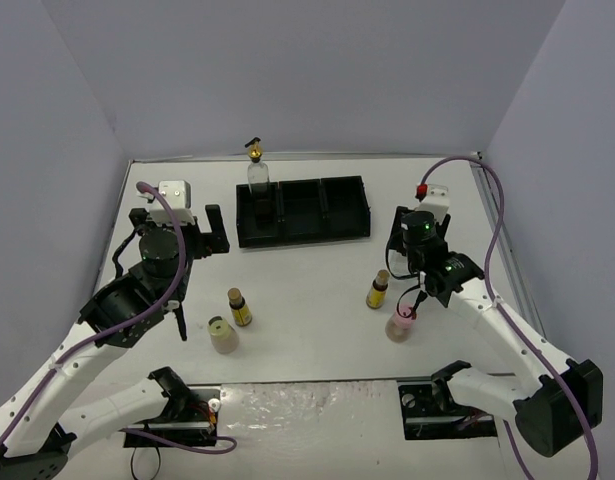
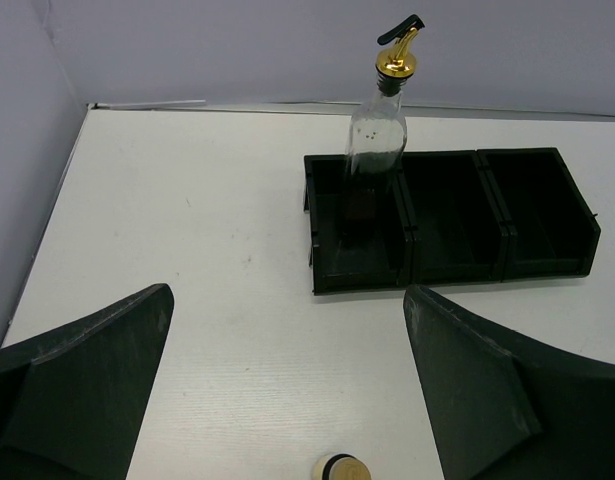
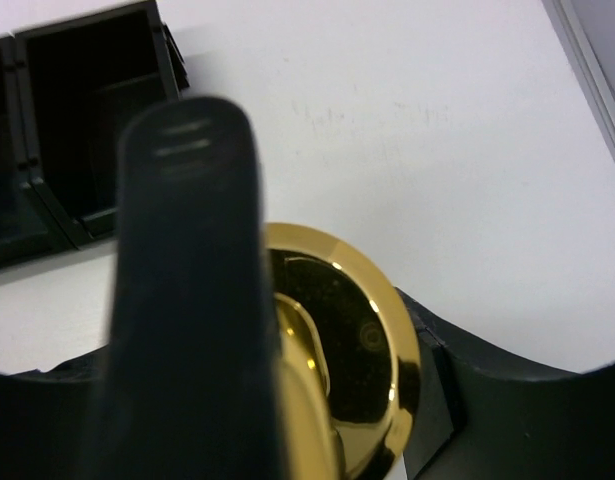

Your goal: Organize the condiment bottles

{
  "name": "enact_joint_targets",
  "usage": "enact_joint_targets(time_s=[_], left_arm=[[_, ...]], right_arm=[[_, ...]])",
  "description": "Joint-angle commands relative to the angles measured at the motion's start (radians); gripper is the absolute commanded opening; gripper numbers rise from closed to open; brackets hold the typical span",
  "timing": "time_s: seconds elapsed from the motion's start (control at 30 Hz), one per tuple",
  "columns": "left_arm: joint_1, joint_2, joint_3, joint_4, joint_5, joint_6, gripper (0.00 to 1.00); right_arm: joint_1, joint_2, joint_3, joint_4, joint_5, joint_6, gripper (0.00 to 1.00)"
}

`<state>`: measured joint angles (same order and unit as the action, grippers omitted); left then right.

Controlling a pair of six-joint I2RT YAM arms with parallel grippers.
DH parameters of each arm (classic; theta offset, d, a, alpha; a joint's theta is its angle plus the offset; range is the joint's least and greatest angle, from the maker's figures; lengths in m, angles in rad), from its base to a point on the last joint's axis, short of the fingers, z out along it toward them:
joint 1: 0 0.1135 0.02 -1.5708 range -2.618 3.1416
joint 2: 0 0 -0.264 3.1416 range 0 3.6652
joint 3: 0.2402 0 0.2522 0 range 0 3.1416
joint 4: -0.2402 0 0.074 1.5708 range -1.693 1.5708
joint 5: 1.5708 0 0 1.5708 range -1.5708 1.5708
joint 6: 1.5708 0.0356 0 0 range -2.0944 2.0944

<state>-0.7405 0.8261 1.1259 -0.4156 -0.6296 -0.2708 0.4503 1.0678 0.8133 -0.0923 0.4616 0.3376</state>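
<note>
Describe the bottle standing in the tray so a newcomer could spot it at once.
Find the black three-compartment tray at the far middle of the white table. In its leftmost compartment stands a tall clear glass bottle. Its height and gold pourer top set it apart from the small amber bottle and squat beige jar nearby.

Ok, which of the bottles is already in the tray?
The tall clear glass bottle, upright in the left compartment of the black tray; the four small ones stand outside it.
</note>
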Motion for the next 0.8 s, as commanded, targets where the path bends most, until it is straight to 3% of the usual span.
enact_joint_targets(time_s=[0.0, 0.37, 0.77], left_arm=[[-0.005, -0.006, 0.058, 0.033, -0.018, 0.015, 0.97], [-0.005, -0.015, 0.092, -0.014, -0.070, 0.013, 0.97], [-0.004, -0.036, 0.127, -0.075, -0.125, 0.008, 0.97]], right_arm=[[-0.007, 0.014, 0.149, 0.097, 0.044, -0.023, 0.00], [0.008, 0.198, 0.439, 0.097, -0.057, -0.067, 0.00], [0.193, 0.490, 0.806, 0.069, -0.080, -0.071, 0.00]])
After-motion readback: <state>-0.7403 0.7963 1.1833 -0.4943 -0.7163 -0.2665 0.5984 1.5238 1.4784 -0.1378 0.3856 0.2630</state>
